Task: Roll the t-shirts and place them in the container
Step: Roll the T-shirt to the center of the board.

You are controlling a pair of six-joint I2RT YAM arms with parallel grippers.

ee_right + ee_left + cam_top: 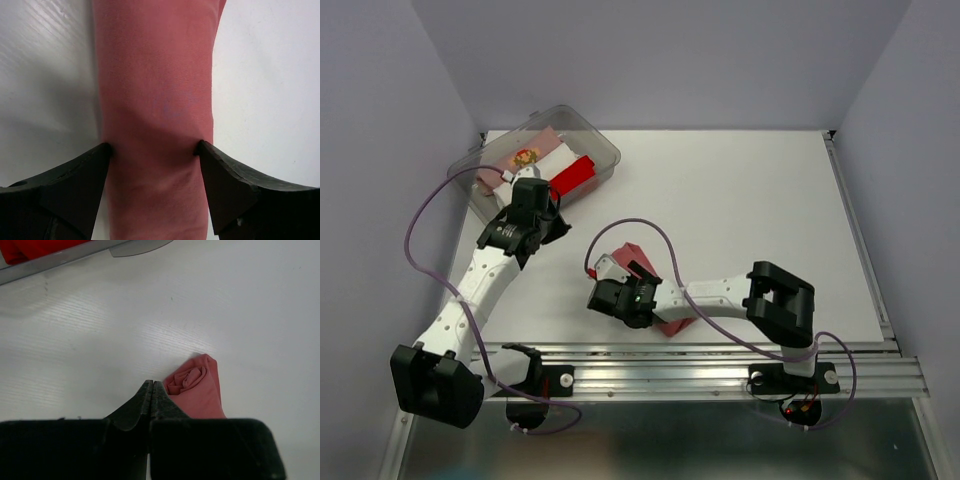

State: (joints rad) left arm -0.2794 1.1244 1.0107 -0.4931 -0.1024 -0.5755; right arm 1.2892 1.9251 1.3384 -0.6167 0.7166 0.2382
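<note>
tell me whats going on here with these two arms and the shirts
The robot is rolling t-shirts. The right gripper straddles a rolled brick-red t-shirt lying on the white table, its fingertips at the roll's two sides; whether it is squeezing cannot be told. The left gripper is shut and empty, hovering near the roll's spiral end. Three rolled bundles, pink, white and bright red, already sit in the clear plastic tub.

A brick-red t-shirt [665, 322], rolled into a tight tube, lies near the table's [760, 200] near edge; pink [535, 150], white [558, 160] and red bundles [575, 175] sit far left.
</note>
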